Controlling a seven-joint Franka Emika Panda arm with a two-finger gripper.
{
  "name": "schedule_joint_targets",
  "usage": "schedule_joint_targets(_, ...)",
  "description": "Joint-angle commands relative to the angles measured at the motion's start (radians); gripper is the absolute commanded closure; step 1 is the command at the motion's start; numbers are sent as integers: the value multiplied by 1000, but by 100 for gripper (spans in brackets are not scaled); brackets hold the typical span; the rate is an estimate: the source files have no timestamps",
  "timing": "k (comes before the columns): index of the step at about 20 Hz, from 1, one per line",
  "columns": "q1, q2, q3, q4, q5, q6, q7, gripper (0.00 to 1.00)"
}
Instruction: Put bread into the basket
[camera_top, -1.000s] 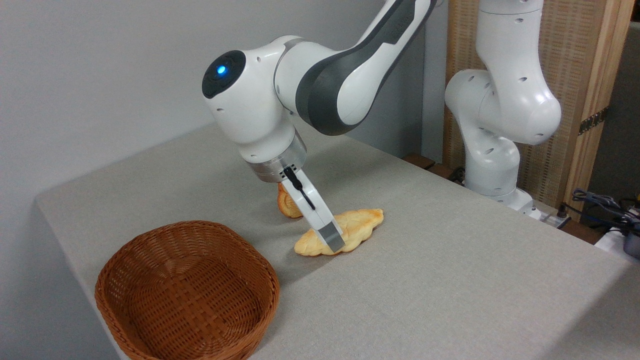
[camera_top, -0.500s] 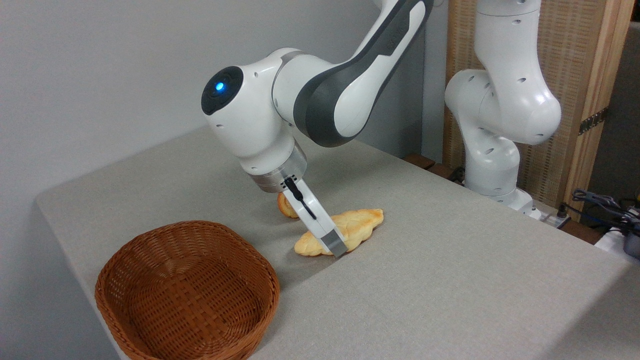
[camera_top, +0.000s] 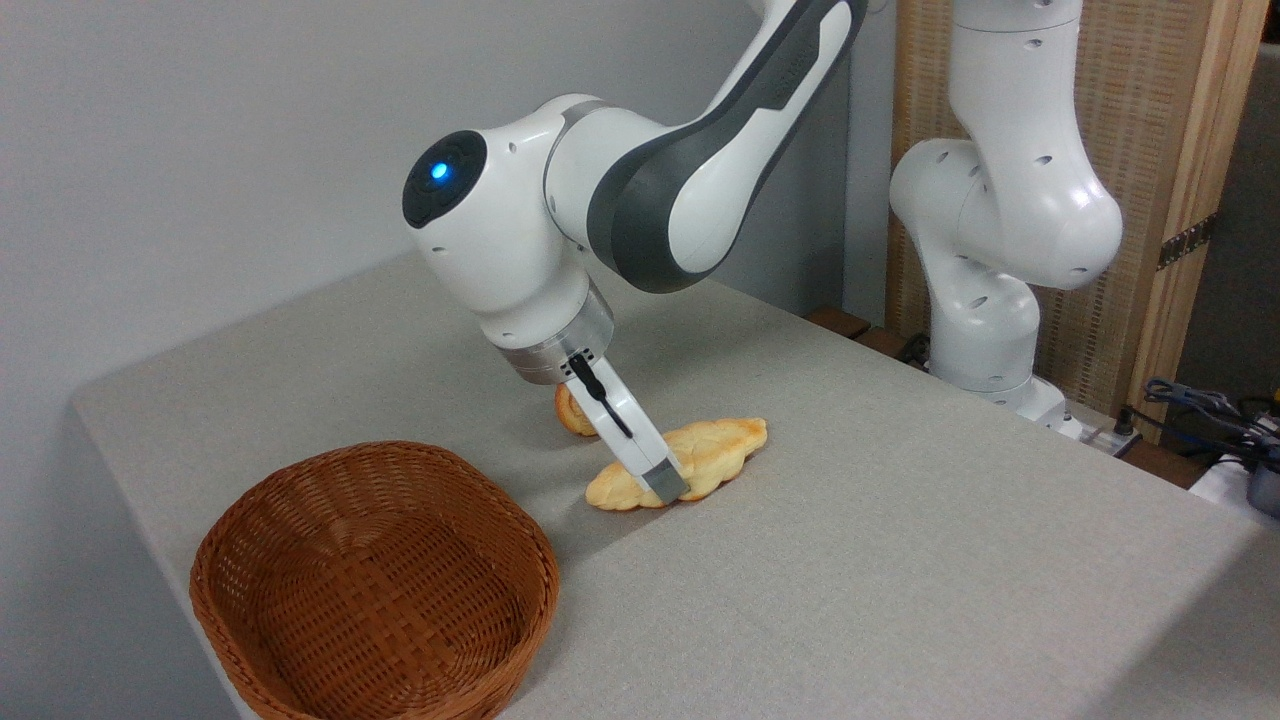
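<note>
Compared with half a second before, the claw has begun to close around the bread at its middle. The bread has shifted slightly but remains on the surface, near the empty basket, with a small roll behind.

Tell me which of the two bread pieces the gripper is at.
The long braided loaf: the gripper reaches down onto its near side. The small stubby roll sits behind the gripper, mostly hidden.

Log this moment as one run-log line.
phase: grasping | tool: at bread, closure unclear | bread: on table | basket: empty
</note>
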Motion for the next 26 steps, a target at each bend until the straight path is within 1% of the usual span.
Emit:
schedule_joint_targets(1,-3,-12,6,1,-5,-5,-13,52)
schedule_joint_targets(6,1,-33,8,10,-3,-13,-13,52)
schedule_joint_targets(14,1,-37,8,28,-3,-13,-16,52)
schedule_joint_targets(20,3,-37,8,122,-3,2,-15,49)
schedule_joint_targets(23,3,-26,8,174,-3,10,-13,49)
schedule_joint_targets(26,3,-11,8,209,-5,53,-15,49)
